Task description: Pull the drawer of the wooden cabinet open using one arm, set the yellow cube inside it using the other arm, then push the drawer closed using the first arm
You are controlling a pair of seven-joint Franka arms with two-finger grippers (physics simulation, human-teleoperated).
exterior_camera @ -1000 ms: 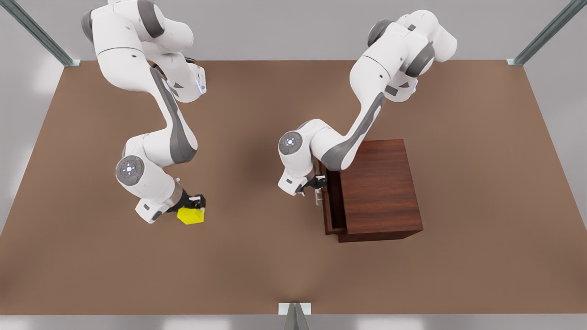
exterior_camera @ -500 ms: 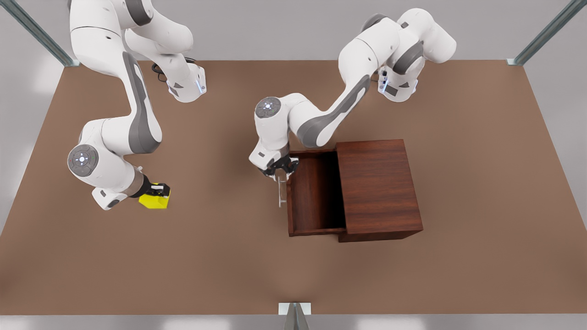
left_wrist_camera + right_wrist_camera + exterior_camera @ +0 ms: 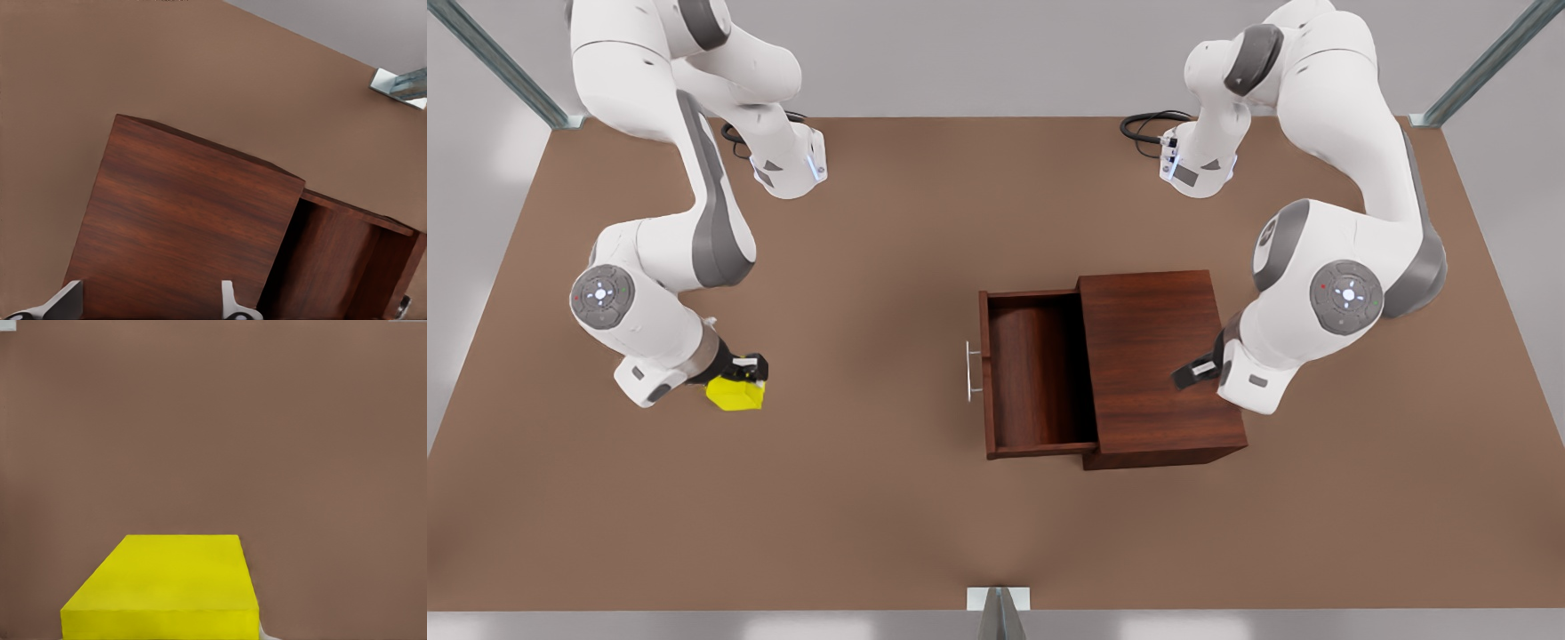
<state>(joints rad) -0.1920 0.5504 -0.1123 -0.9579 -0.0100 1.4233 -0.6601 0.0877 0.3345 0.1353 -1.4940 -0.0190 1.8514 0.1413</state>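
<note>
The wooden cabinet (image 3: 1160,356) stands on the table at the front view's right, with its drawer (image 3: 1040,373) pulled out far toward the centre and nothing inside. The drawer's silver handle (image 3: 969,372) is free. My left gripper (image 3: 1193,373) hovers over the cabinet's top (image 3: 180,220); its fingertips (image 3: 230,303) are spread wide and it is open, holding nothing. At the front view's left, my right gripper (image 3: 743,373) is shut on the yellow cube (image 3: 735,394), well above the tabletop. In the right wrist view the yellow cube (image 3: 167,587) sits between the fingers.
The brown table (image 3: 871,498) stretches bare between the cube and the drawer. Both arm bases (image 3: 787,169) stand at the far edge, with cables beside them. Metal posts (image 3: 996,613) mark the table's borders.
The drawer went from barely open to fully pulled out. My left gripper let go of the handle and swung over the cabinet's top. My right gripper, holding the cube, shifted slightly leftward.
</note>
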